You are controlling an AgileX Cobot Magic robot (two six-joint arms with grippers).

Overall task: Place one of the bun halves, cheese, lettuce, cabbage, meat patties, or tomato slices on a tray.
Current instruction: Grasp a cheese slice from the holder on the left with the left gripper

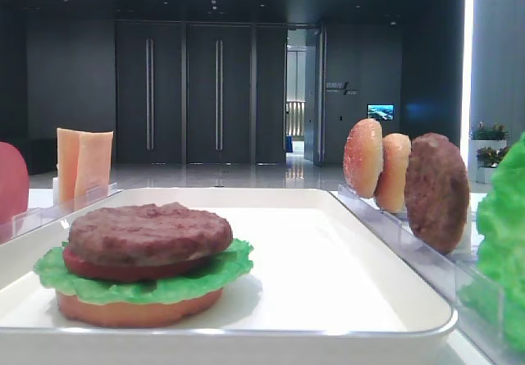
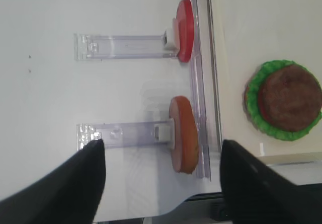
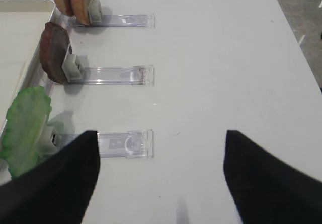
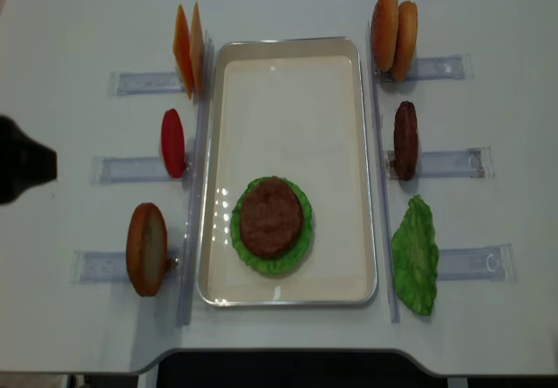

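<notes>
Glossy white tray [image 4: 216, 179]; clear plastic racks [image 3: 118, 75]; rough matt patty [image 4: 271, 217].

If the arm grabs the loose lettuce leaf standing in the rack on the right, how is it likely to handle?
The lettuce leaf looks thin with ruffled edges, so it probably flexes or droops when pinched at one edge. It stands on edge in its clear rack, so a sideways nudge may well tip it. It seems light, and its glossy surface could slip between the fingers.
</notes>
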